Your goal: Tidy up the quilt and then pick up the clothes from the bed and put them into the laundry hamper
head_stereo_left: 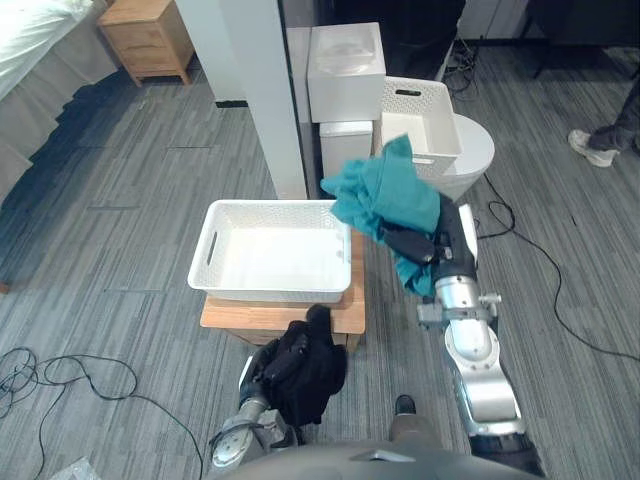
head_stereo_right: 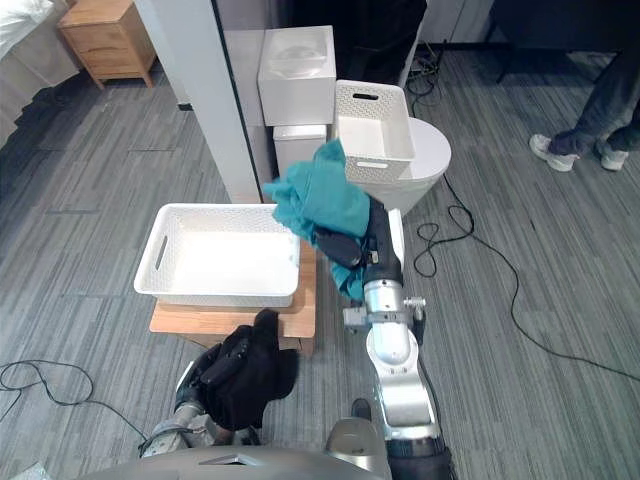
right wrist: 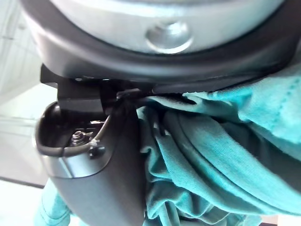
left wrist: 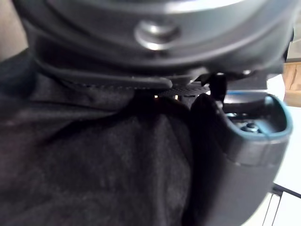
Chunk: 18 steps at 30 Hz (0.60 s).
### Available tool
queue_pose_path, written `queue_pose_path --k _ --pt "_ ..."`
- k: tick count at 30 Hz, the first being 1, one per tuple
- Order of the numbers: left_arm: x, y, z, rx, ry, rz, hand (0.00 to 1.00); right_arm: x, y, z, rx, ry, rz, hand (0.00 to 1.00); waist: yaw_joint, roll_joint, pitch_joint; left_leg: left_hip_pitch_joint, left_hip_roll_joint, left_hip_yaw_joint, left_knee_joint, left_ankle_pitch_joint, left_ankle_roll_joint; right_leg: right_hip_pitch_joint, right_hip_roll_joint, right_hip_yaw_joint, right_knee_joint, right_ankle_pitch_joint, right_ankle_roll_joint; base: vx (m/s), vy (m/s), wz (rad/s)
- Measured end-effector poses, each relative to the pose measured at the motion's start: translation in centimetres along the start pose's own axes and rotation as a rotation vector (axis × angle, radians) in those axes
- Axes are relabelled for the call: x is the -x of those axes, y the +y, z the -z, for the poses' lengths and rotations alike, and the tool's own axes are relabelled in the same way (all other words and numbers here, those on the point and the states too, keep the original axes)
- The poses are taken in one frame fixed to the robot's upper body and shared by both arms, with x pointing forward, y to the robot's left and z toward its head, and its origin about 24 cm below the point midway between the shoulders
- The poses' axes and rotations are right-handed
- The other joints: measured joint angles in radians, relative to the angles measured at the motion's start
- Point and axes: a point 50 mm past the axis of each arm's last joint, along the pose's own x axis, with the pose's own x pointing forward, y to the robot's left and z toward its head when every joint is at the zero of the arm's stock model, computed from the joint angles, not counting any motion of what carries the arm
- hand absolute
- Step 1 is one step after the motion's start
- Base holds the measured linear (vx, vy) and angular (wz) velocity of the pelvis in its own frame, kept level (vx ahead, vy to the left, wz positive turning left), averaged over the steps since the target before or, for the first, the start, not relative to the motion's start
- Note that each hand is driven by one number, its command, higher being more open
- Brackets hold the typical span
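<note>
Laundry hamper [head_stereo_left: 270,255] empty; teal garment [head_stereo_left: 385,190] clamped in right robot hand [head_stereo_left: 415,245] near its rim, black garment [head_stereo_left: 300,370] bundled on left robot hand [left wrist: 235,165], grip unreadable; both drops outstanding.

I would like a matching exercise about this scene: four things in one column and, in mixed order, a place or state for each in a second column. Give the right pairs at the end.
Things:
1. teal garment
2. black garment
3. large white basket
4. wooden nightstand

Places or states:
A. stands apart, far back on the left
B. held in the right robot hand
C. empty, on the low wooden table
D. held in the left robot hand

Pairs: 1-B, 2-D, 3-C, 4-A
</note>
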Motion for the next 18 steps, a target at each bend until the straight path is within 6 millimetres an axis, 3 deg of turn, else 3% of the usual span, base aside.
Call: queue_pose_path --k 6,9,12,18 --pt "0.5 -0.3 0.3 -0.026 0.018 0.055 0.0 -3.7 0.5 -1.4 0.065 -0.094 -0.068 0.0 0.003 -0.013 -0.021 0.031 -0.01 -0.025 -0.084 0.044 -0.006 0.014 -0.001 -0.04 -0.008 0.047 0.001 0.01 0.025 0.17" --pt "0.6 -0.7 -0.2 -0.02 0.0 0.095 0.0 -5.3 0.5 0.2 0.098 -0.032 -0.089 0.0 0.005 -0.025 -0.028 0.032 -0.02 -0.035 -0.121 0.068 0.001 0.01 -0.001 -0.048 -0.026 0.091 0.009 -0.05 0.055 0.05" --pt "0.6 -0.7 -0.8 -0.027 -0.021 0.107 0.0 -5.6 0.2 1.5 0.103 0.031 -0.091 0.0 0.005 -0.043 -0.037 0.012 -0.046 -0.055 -0.146 0.089 0.012 0.003 -0.016 -0.075 -0.047 0.104 0.016 -0.05 0.03 0.19" --pt "0.7 -0.3 -2.2 -0.058 -0.064 0.122 0.0 -6.7 -0.8 2.6 0.175 0.079 -0.089 0.0 0.004 -0.041 -0.037 -0.038 -0.069 -0.095 -0.171 0.125 0.024 -0.021 -0.035 -0.106 -0.062 0.12 0.024 -0.06 0.002 0.21"
